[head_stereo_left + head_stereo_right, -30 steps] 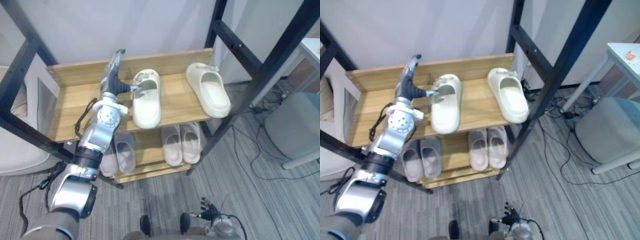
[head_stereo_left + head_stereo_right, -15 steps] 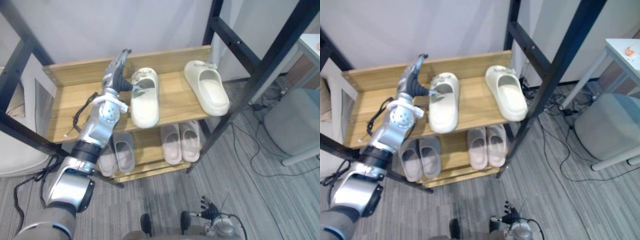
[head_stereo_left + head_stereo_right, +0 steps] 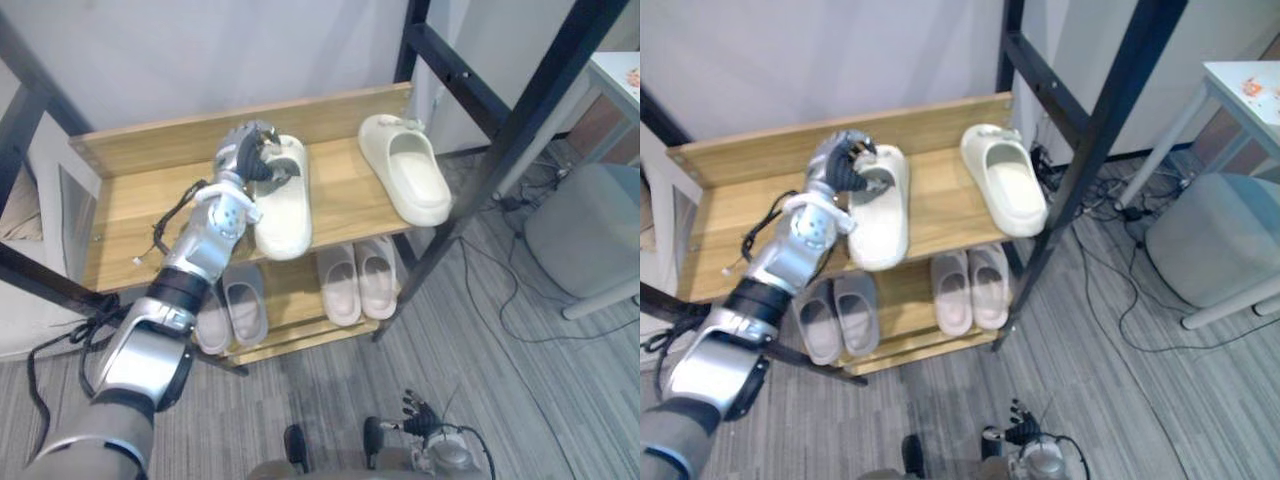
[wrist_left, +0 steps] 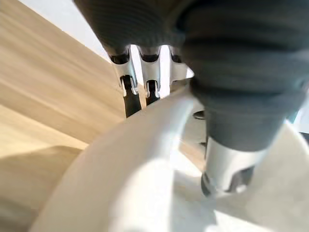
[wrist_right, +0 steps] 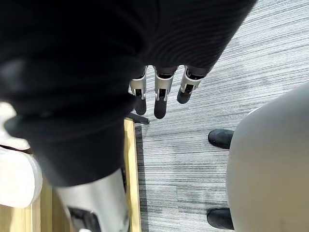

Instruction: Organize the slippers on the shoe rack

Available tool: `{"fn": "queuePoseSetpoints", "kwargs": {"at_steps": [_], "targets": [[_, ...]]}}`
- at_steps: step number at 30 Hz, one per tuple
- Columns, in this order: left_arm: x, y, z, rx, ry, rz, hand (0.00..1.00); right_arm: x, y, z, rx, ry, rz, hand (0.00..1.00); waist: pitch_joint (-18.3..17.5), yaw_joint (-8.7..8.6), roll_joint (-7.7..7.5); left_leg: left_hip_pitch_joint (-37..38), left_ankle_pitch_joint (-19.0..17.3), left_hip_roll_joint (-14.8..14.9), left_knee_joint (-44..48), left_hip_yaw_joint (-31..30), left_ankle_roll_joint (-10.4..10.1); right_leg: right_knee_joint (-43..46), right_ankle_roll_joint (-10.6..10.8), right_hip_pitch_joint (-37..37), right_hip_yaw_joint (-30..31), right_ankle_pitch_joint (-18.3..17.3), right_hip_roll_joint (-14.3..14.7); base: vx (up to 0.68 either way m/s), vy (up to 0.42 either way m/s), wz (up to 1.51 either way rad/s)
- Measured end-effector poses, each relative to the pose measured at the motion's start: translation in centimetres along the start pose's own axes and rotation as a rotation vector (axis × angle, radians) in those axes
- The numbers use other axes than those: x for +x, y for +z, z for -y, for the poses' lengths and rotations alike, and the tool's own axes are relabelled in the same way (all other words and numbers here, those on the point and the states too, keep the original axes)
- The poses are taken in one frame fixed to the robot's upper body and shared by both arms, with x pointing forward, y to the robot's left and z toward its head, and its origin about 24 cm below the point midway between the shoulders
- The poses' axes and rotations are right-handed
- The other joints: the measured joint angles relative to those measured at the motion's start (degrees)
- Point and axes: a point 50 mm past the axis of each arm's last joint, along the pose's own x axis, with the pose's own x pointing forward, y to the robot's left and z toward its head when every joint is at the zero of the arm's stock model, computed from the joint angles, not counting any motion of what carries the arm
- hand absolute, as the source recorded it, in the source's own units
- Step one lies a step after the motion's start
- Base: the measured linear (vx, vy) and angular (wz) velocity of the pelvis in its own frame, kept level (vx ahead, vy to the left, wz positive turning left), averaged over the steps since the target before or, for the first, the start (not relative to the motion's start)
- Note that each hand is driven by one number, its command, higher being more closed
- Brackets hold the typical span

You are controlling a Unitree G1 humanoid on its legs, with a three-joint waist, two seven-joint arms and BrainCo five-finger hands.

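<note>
Ok so the left hand [image 3: 248, 158] is gripping 1 cream slipper [image 3: 283, 210] on the top shelf [image 3: 140, 210] of the shoe rack [image 3: 527, 110]. In the left wrist view the fingers [image 4: 129, 92] are curling over the outside of the slipper's strap [image 4: 159, 118] and the thumb [image 4: 227, 169] is poking down into the foot opening, so it's basically pinching the strap between them. The slipper is lying on the wood with the strap end toward the back board and the heel reaching the front edge of the shelf.

The 2nd cream slipper [image 3: 408, 182] is sitting on the same shelf off to the robot's right, well apart from the held one, and angling a bit so its heel is pointing at the front right corner.

Down on the lower shelf 2 pairs are sitting side by side. A grey pair [image 3: 245, 305] is on the left with the arm partly covering it, and a pale beige pair [image 3: 360, 285] is on the right.

The right hand [image 5: 160, 94] is hanging low over the grey striped carpet [image 3: 480, 380], fingers straight and relaxed, holding nothing. There's a grey padded stool [image 3: 585, 240] standing on the carpet to the right of the rack.
</note>
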Motion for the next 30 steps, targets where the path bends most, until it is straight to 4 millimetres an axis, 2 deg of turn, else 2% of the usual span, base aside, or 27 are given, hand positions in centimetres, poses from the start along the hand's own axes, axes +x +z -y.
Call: {"fn": "queuePoseSetpoints", "kwargs": {"at_steps": [15, 19, 24, 30], "targets": [[0.1, 0.3, 0.1, -0.019, -0.002, 0.008, 1.00, 0.3, 0.1, 0.1, -0.006, -0.003, -0.014, 0.00, 0.23, -0.41, 0.63, 0.30, 0.01, -0.12, 0.00, -0.05, 0.01, -0.06, -0.08, 0.36, -0.08, 0.12, -0.10, 0.00, 0.000, 0.00], [0.4, 1.3, 0.4, -0.026, -0.015, 0.037, 1.00, 0.3, 0.2, 0.2, -0.006, -0.004, -0.013, 0.00, 0.23, -0.57, 0.86, 0.31, 0.02, -0.22, 0.00, -0.10, 0.02, -0.08, -0.08, 0.39, -0.11, 0.15, -0.19, 0.00, 0.000, 0.00], [0.8, 3.0, 1.4, -0.055, -0.034, 0.076, 1.00, 0.5, 0.3, 0.7, -0.006, -0.028, -0.013, 0.00, 0.20, -1.56, 2.25, 0.31, 0.02, -0.39, 0.00, -0.04, 0.02, -0.10, -0.11, 0.38, -0.05, 0.21, -0.32, 0.00, 0.000, 0.00], [1.6, 4.9, 1.8, -0.079, -0.040, 0.111, 1.00, 0.5, 0.4, 1.0, 0.011, -0.048, -0.013, 0.00, 0.40, -2.22, 2.83, 0.31, 0.01, -0.18, -0.01, 0.35, 0.01, -0.50, -0.45, 0.35, 0.33, 0.55, -0.09, 0.00, 0.000, -0.04]]}}
